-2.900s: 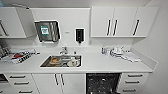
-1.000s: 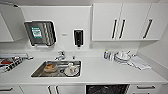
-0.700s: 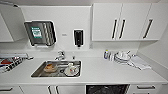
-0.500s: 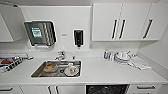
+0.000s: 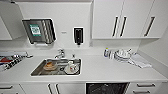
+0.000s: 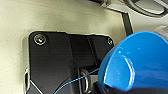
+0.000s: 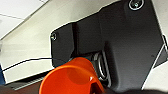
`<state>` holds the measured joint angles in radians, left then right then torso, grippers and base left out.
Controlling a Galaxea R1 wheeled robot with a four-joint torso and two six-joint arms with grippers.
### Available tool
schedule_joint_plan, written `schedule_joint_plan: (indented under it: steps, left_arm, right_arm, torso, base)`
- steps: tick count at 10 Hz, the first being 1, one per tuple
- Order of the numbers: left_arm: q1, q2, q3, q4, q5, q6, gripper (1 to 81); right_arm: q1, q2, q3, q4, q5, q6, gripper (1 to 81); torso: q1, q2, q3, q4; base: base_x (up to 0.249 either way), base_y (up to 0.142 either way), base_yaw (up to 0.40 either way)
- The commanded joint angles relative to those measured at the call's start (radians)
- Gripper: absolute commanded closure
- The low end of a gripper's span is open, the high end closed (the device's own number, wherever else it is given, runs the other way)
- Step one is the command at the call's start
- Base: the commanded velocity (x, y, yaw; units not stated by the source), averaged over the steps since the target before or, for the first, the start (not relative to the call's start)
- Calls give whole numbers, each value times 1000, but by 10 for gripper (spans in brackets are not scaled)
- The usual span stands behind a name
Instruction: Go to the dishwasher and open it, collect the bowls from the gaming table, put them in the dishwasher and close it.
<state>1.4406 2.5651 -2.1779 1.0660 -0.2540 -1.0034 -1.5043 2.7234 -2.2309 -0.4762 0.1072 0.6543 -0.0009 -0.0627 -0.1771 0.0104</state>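
Robot's facing the counter (image 5: pixel 105 70) w/ the dishwasher (image 5: pixel 107 88) open just below its edge, right of centre; left claw looks clamped on a blue bowl (image 6: pixel 140 62), right on an orange bowl (image 7: pixel 72 77), though fingers unclear; wrist cams show the bowls, head cam the sink (image 5: pixel 56 67).

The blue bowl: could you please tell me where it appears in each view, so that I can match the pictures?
Head view: not in it; this one looks over the counter and the dishwasher.
Left wrist view: the blue bowl is large, overlapping the robot's dark plate.
Right wrist view: not clearly in it; an orange bowl overlaps the plate instead.
Shared landmark: the dark plate, in both wrist views.
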Motion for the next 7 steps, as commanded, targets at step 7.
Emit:
schedule_joint_plan:
  steps: [7]
  left_arm:
    - [-332,-268,674,-3,338,-33,811]
  right_arm:
    - [49,-25,34,-18,-26,-1,811]
  torso:
    - [1,1,-282,0]
  base:
    - [0,0,0]
